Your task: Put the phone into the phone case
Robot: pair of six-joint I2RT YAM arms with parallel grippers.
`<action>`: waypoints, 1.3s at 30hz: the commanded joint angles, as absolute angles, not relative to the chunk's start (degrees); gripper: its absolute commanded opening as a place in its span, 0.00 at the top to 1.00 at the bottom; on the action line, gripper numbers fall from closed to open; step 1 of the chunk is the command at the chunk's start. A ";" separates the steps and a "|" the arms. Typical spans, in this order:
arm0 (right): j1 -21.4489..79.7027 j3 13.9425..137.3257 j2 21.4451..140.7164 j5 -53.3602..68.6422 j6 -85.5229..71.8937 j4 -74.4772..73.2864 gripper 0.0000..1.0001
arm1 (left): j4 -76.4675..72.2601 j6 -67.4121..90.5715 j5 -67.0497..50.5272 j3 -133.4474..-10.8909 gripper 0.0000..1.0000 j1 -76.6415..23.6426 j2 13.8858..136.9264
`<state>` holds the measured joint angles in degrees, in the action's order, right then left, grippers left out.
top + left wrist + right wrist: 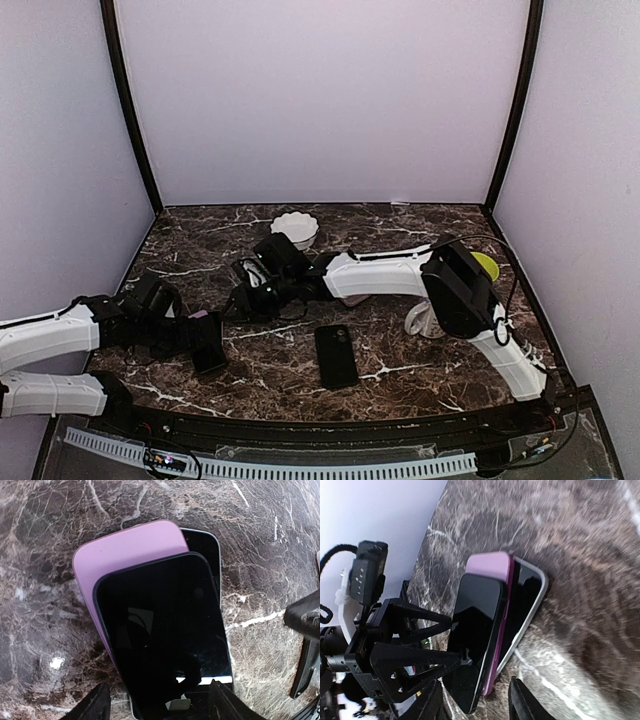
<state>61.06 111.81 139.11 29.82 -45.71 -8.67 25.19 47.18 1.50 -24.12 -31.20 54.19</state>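
Two risks: phone [165, 630] lies skewed over lilac case [125, 550] near the surface's [420, 225] left edge, left hand [159, 690] straddling its end, grip unclear, right hand [474, 692] open nearby, so pressing could jam a corner or slide both.

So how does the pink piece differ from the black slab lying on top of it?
The pink piece is matte lilac; the black slab is glossy and shows reflections. The black slab lies uppermost, while the pink piece sits under it, showing only along one end and one side. The two are skewed, not lined up. Both are flat rectangles with rounded corners, seemingly close in size.
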 commanded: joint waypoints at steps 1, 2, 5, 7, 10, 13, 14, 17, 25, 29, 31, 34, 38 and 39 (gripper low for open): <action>62.93 115.81 142.56 38.97 -54.05 -3.23 0.58 | 22.63 48.84 1.46 -21.63 0.33 -30.67 53.79; 63.01 116.25 143.15 39.37 -54.35 -3.52 0.59 | 21.70 49.12 0.98 -21.27 0.35 -30.67 54.21; 63.06 115.75 143.53 39.91 -55.62 -2.29 0.62 | 19.07 49.95 -0.70 -18.94 0.39 -30.67 55.05; 63.24 115.29 144.24 40.92 -57.27 -0.72 0.63 | 17.25 50.30 -1.98 -18.42 0.43 -30.67 55.61; 63.69 115.42 145.74 42.91 -59.28 -0.26 0.64 | 16.09 49.79 -3.39 -18.52 0.49 -30.67 55.86; 63.64 114.96 146.63 44.32 -60.24 0.42 0.64 | 16.94 49.67 -3.70 -18.85 0.51 -30.67 55.67; 63.51 114.51 146.42 44.03 -59.82 0.21 0.64 | 17.22 49.71 -3.65 -18.84 0.51 -30.67 55.47; 63.16 113.70 144.22 40.87 -55.10 -5.09 0.61 | 18.00 50.57 -3.41 -18.23 0.52 -30.67 53.73; 62.29 103.71 136.62 33.24 -50.09 -6.69 0.60 | 18.69 50.36 -4.09 -16.41 0.51 -30.65 51.14; 61.94 107.87 142.02 38.98 -52.17 -5.94 0.59 | 18.70 49.77 -4.82 -16.13 0.51 -30.66 51.71; 62.35 111.47 144.96 42.44 -52.93 -5.93 0.58 | 18.56 49.63 -5.41 -16.38 0.51 -30.67 52.13; 63.19 118.72 149.67 45.75 -52.43 -9.39 0.60 | 17.55 49.43 -6.59 -16.52 0.51 -30.66 53.12; 63.72 119.70 150.46 48.54 -53.66 -7.31 0.77 | 16.96 49.23 -6.88 -17.01 0.51 -30.73 54.52; 63.65 118.51 149.62 48.22 -53.79 -6.47 0.80 | 16.92 49.27 -6.87 -17.17 0.51 -30.75 54.68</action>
<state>62.24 118.24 149.97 44.03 -52.86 -8.58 15.86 50.19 -4.95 -17.58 -30.61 52.62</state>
